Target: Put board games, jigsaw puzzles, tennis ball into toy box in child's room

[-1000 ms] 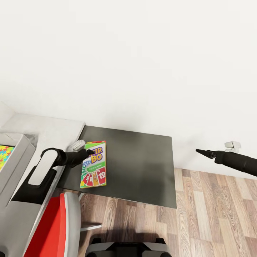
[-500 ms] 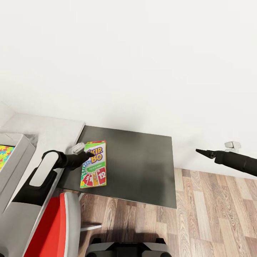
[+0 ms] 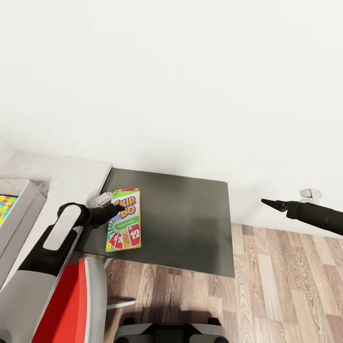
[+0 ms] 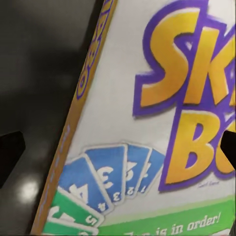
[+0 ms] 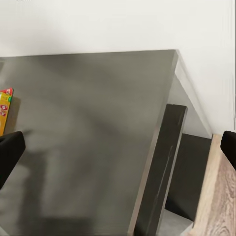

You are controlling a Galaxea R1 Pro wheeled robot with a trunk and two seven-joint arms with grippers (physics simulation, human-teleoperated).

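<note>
SKIP-BO box [image 3: 125, 220] lies flat, long axis toward wall [image 3: 190, 85].

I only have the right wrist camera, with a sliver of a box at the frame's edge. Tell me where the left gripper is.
Observer: In the head view, the left gripper is over the SKIP-BO box, near its far left corner, on the dark desk section.
Operator: Report its fingers.
Observer: In the left wrist view they are open. One of the fingers is over the desk and the other over the lid, straddling the box's long edge.
Operator: Now the drop-off.
Observer: The toy box is at the head view's left, with a jigsaw puzzle inside.
</note>
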